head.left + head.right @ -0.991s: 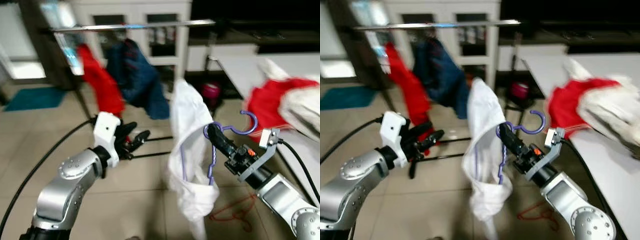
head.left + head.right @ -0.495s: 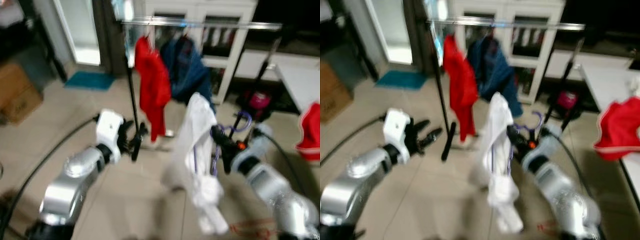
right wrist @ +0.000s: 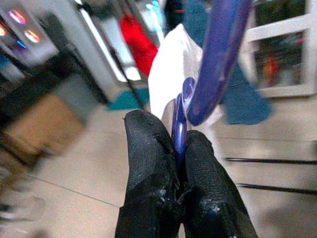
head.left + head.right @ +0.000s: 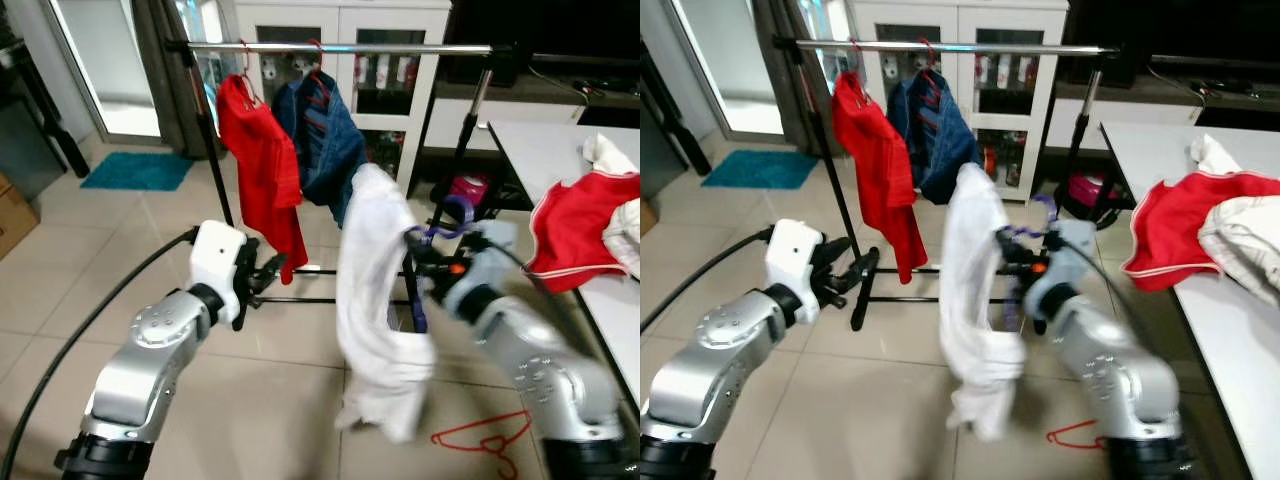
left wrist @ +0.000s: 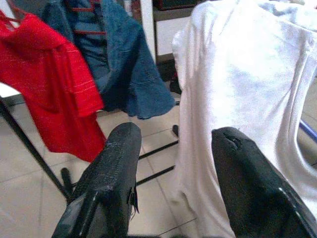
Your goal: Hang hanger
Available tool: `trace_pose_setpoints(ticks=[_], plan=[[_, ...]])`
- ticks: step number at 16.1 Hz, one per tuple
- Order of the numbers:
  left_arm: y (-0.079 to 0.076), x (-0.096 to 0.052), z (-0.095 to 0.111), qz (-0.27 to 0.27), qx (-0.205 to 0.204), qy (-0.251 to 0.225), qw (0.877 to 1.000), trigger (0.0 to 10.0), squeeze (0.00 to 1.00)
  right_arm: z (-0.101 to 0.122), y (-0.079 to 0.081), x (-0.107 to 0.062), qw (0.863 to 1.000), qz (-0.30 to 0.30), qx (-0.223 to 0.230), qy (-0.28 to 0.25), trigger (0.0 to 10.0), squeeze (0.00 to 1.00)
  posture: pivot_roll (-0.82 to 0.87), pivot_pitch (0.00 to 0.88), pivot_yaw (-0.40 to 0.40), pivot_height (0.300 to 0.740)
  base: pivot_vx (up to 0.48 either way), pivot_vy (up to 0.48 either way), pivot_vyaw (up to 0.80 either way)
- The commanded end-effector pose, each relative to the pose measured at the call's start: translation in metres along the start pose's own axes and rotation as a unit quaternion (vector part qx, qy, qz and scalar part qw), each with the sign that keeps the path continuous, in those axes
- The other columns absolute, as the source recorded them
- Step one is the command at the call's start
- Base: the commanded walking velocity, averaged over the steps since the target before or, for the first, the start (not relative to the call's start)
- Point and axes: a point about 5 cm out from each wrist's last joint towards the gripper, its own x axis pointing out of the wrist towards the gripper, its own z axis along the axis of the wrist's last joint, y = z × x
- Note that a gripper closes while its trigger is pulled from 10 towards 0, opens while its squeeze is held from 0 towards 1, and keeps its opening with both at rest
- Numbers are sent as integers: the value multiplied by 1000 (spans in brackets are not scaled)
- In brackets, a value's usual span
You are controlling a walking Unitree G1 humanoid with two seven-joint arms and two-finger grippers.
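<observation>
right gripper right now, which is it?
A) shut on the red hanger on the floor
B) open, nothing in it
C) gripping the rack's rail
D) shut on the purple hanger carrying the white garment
D: the right gripper has its fingers pinched on the purple hanger, with the white garment draped from it, short of the rail; the red hanger lies untouched on the floor.

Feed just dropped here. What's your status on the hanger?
Right hand shut on purple hanger, white shirt draped on it. Left hand open, empty. Rail ahead, not yet hooked; red shirt and blue garment hang there.
</observation>
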Motion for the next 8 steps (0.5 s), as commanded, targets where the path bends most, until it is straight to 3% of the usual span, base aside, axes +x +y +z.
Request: trace_pose_setpoints(ticks=[1,2,5,6,8], plan=[[11,-3,-7,24,8,24,999,10000,0,8,14,6,999,27,-31,-14,10000,0,-142,0,2,740,0,0,0],[14,-5,-7,19,-11,22,999,10000,988,10,17,6,996,51,-67,-8,10000,0,-136,0,-10,740,0,0,0],[38,-13,5,43,0,-3,999,10000,1000,15,19,3,989,109,-100,12,10000,0,-124,0,-37,740,0,0,0],[50,-17,11,40,21,-9,999,10000,1000,20,20,2,981,144,-127,21,10000,0,-101,0,-55,740,0,0,0],[62,-28,13,-11,68,2,998,10000,1000,21,22,0,961,212,-170,44,10000,0,-102,0,-35,740,0,0,0]])
